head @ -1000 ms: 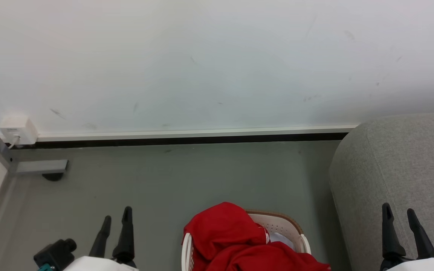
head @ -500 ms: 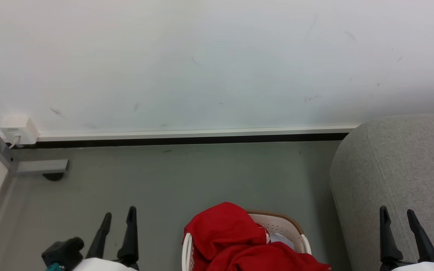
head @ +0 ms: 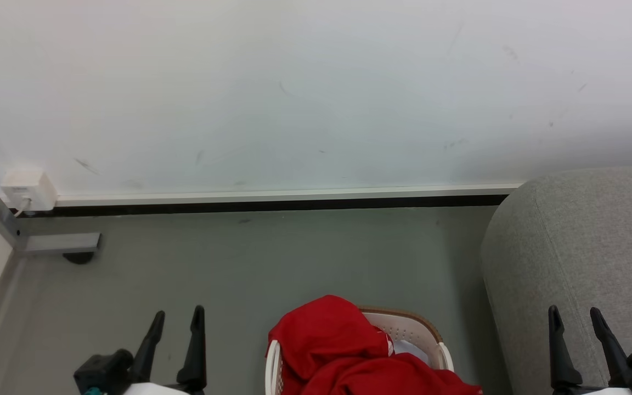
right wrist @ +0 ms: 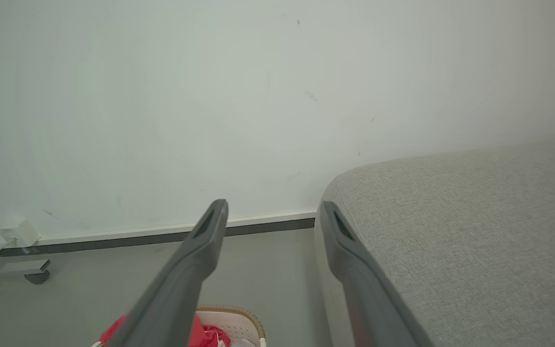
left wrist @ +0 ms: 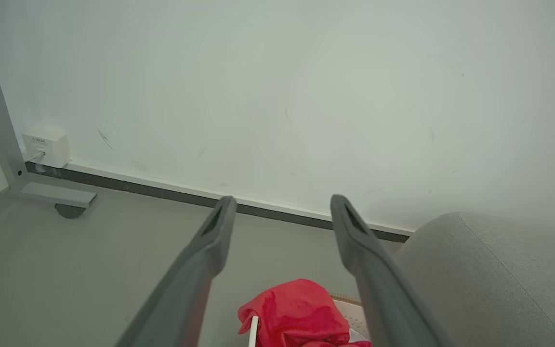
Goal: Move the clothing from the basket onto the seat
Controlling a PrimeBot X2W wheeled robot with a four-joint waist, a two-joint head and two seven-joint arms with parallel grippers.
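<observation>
Eyeing soft, light clothing [head: 338,351] in the basket [head: 416,328], I'd pinch its top fold (left gripper [head: 179,311], right gripper [head: 574,309] spread, empty).

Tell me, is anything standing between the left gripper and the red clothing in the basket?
Nothing visible does. The left gripper hangs open over floor; the clothing heaps above the basket rim.

Item 1, I log the basket [head: 410,325]: cream-white plastic, perforated wall, brown rim band, standing upright.
Item 2, the clothing [head: 331,346]: bright red fabric heaped inside the basket, draped over its left rim.
Item 3, the seat [head: 585,241]: light grey upholstery, rounded corner, seam visible, just right of the basket.
</observation>
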